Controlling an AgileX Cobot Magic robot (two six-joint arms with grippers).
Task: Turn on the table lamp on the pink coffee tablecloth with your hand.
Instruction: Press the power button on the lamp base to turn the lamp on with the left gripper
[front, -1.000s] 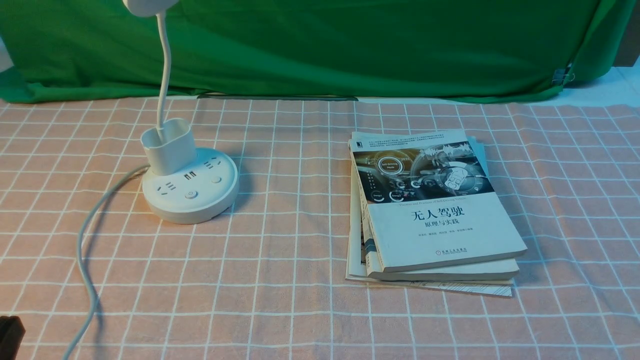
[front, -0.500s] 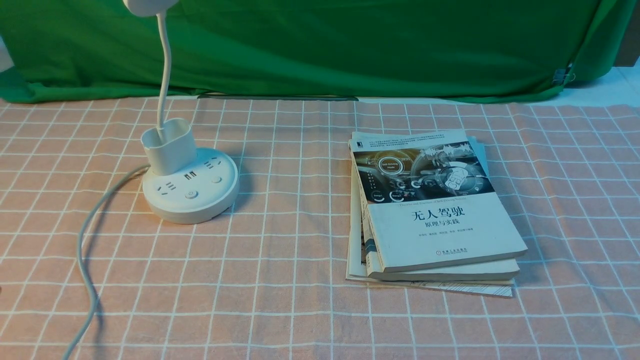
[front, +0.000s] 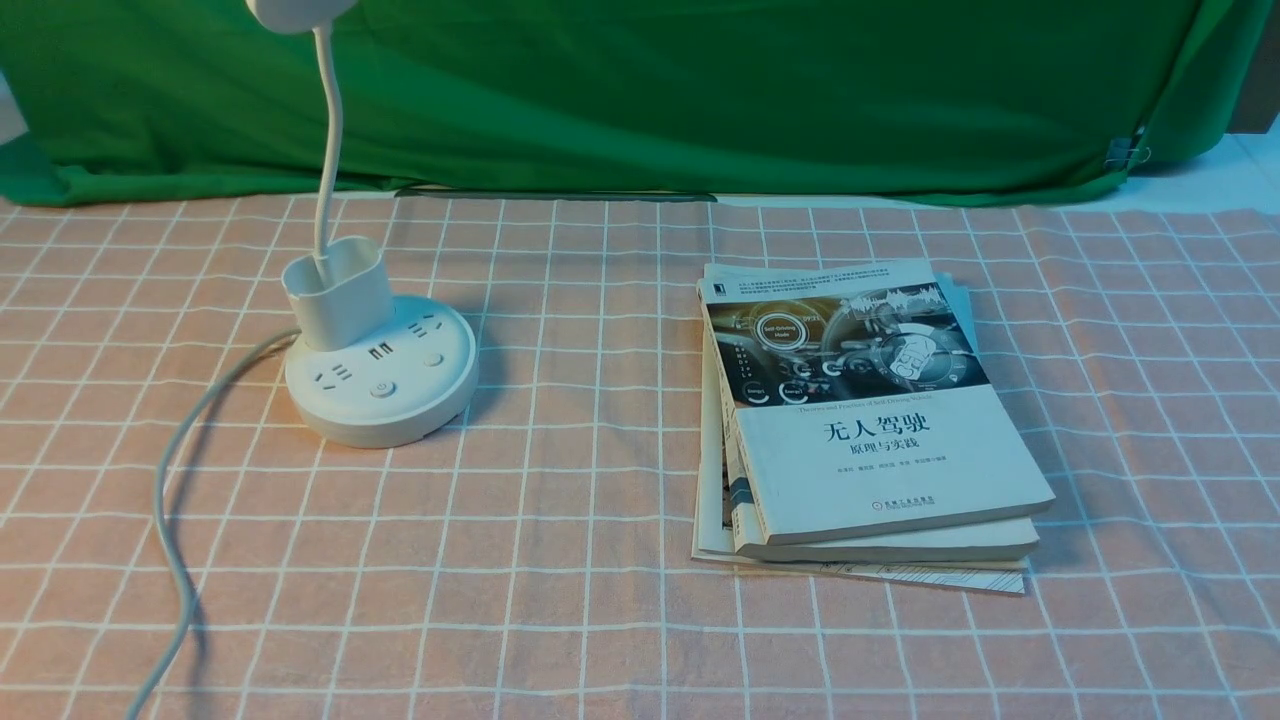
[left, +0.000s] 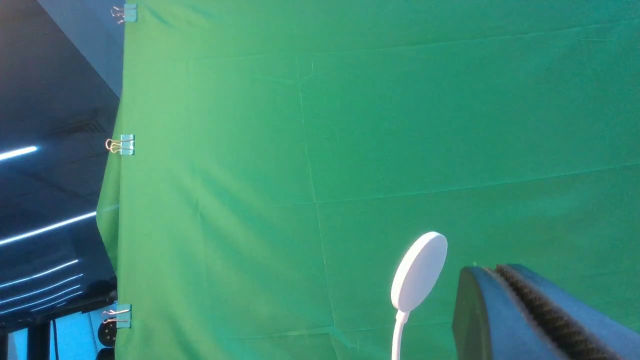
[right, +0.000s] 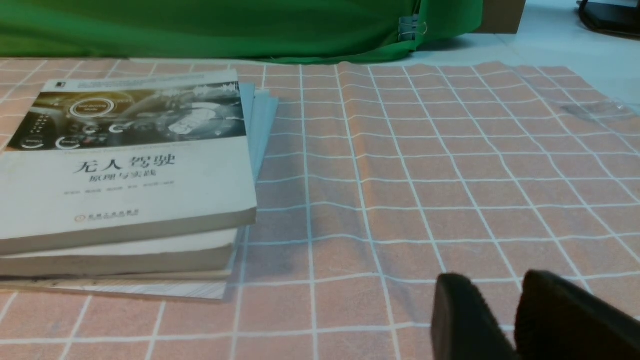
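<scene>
Table lamp (front: 380, 375) stands on the left half of the pink coffee tablecloth (front: 560, 560), mid-depth. Its neck rises from the cup holder at the back of the base, and the round button (front: 381, 389) faces up on the near rim. Stacked books (front: 860, 420) lie right of centre. Neither arm shows in the front view. Left gripper (left: 520, 305) points at the green backdrop with the lamp head (left: 419, 272) alongside; it is shut and empty. Right gripper (right: 500, 287) is low over the cloth's right side, fingers slightly apart and empty. Left arm judged nearer: the button lies ahead and below, so the press goes downward.
</scene>
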